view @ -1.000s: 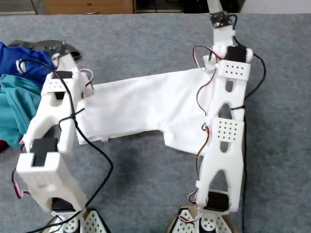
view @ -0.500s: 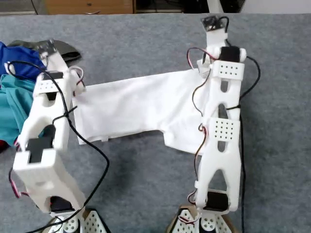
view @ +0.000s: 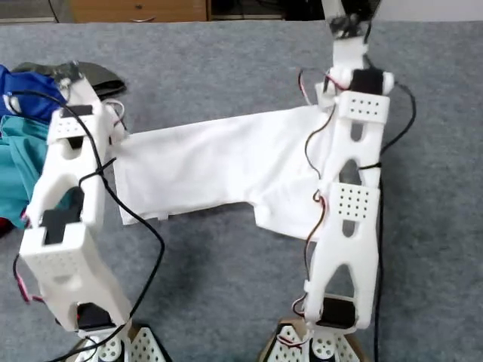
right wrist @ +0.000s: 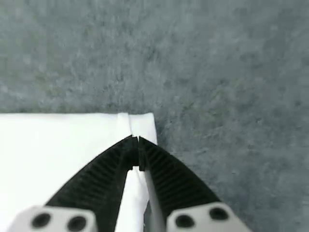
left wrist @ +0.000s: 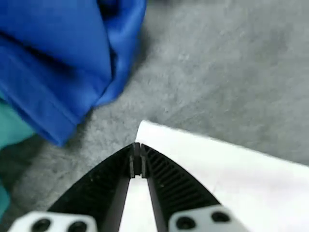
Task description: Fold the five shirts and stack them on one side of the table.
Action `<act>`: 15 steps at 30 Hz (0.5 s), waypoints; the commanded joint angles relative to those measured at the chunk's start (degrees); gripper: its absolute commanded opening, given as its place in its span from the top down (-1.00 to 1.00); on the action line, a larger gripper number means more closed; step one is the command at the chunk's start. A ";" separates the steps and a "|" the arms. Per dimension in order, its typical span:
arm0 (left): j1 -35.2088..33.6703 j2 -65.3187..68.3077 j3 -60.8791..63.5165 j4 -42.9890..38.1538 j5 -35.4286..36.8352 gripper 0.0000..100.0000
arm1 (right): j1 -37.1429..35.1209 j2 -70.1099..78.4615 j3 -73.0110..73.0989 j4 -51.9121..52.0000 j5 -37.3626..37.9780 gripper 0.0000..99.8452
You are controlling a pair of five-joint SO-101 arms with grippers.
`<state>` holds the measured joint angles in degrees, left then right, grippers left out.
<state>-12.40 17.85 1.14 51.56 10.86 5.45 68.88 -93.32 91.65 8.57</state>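
Note:
A white shirt lies spread flat across the middle of the grey table. My left gripper is shut on the shirt's white corner at its left end, next to the blue shirt. My right gripper is shut on a folded white edge at the shirt's far right corner. In the high view the left arm stands over the shirt's left edge and the right arm covers its right side.
A heap of shirts sits at the table's left edge: a blue one, a teal one, a dark one and a red scrap. Bare grey table lies in front of the white shirt and behind it.
The left arm has moved left and away from the bases, drawing the white shirt's left edge out toward the heap. The right arm swayed slightly left, then back.

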 commanded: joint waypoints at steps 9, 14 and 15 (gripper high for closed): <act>-0.44 -26.24 12.66 9.32 -2.99 0.96 | -0.40 -17.98 -1.89 10.81 2.73 0.99; 2.46 -41.63 29.89 8.79 -6.77 0.96 | -0.48 -21.85 -1.45 10.90 3.25 0.99; 2.55 -44.70 32.09 8.26 -6.95 0.96 | -0.31 -22.64 -1.45 10.90 3.25 0.99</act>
<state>-11.25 -16.79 26.81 60.18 5.32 5.01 52.00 -93.32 101.32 11.30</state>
